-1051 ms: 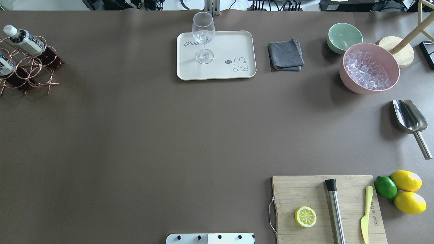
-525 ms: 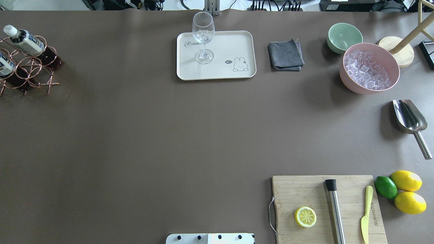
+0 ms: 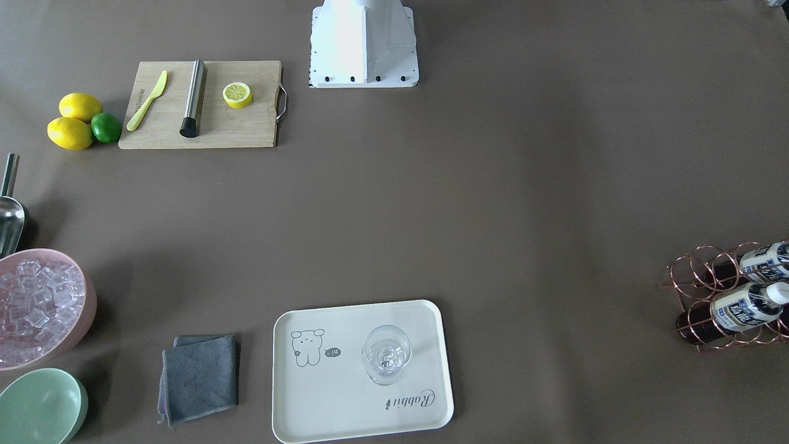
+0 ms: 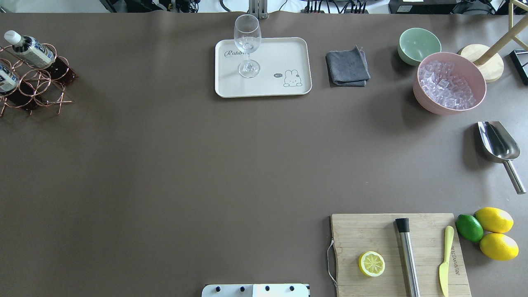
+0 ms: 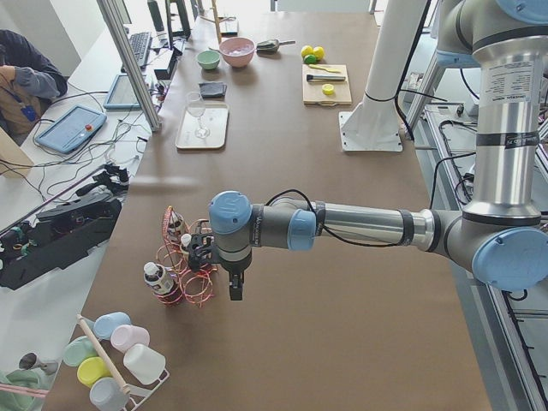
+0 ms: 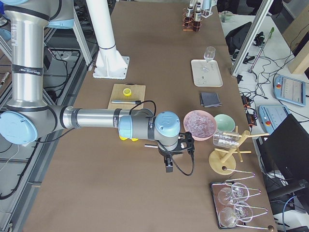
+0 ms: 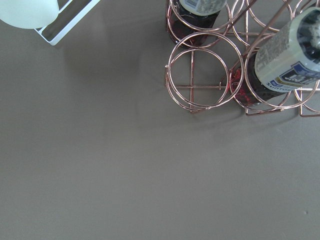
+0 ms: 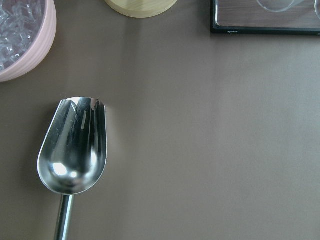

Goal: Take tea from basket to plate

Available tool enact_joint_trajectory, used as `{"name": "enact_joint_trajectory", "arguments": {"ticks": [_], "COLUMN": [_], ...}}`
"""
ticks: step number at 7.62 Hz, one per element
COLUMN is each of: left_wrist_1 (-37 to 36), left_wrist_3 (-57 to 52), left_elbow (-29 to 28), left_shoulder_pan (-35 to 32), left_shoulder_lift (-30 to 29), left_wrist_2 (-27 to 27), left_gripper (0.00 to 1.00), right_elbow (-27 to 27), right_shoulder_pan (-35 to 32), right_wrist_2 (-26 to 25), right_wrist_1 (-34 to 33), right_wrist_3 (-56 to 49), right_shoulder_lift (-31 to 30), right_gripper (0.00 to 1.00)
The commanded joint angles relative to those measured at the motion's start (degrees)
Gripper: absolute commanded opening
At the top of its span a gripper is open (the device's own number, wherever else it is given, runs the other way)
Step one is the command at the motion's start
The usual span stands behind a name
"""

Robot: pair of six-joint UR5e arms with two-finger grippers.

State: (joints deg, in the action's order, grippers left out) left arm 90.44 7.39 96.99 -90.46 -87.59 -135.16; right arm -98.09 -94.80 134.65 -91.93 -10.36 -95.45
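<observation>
The copper wire basket [image 4: 39, 88] stands at the table's far left end, at the right in the front-facing view [image 3: 696, 271] and at the upper right in the left wrist view [image 7: 205, 70]. Tea bottles [image 4: 31, 50] with white caps and blue-white labels lean in its rings [image 3: 739, 308] [image 7: 290, 55]. The cream plate [image 4: 284, 49] [image 3: 320, 401] lies at the far middle and holds a wine glass [image 4: 247, 45]. My left gripper [image 5: 235, 289] hangs just beside the basket [image 5: 193, 287]. My right gripper [image 6: 169, 164] hovers near the pink bowl. I cannot tell whether either is open or shut.
A grey cloth [image 4: 347, 67], a mint bowl [image 4: 418, 44], a pink bowl of ice [image 4: 449, 84] and a metal scoop [image 4: 499, 146] [image 8: 75, 150] lie at the right. A cutting board [image 4: 371, 231] with a lemon half, a muddler and a knife sits near, with lemons [image 4: 494, 219] beside.
</observation>
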Motion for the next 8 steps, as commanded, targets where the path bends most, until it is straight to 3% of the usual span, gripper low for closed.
{"name": "enact_joint_trajectory", "arguments": {"ticks": [1, 5, 8], "left_wrist_1": [0.2, 0.1, -0.3], "left_wrist_3": [0.0, -0.2, -22.7], "left_elbow": [1.8, 6.4, 6.1], "left_shoulder_pan": [-0.7, -0.8, -3.0], "left_shoulder_lift": [0.6, 1.2, 0.2], "left_wrist_2": [0.1, -1.7, -1.2], "left_gripper": [0.98, 0.97, 0.96], "right_elbow": [0.0, 0.0, 0.0], "right_shoulder_pan": [0.1, 0.8, 1.3], "right_wrist_2": [0.0, 0.0, 0.0], "right_wrist_1": [0.0, 0.0, 0.0], "right_wrist_3": [0.2, 0.3, 0.3], "right_shoulder_lift": [0.0, 0.1, 0.2], "right_gripper": [1.00, 1.00, 1.00]}}
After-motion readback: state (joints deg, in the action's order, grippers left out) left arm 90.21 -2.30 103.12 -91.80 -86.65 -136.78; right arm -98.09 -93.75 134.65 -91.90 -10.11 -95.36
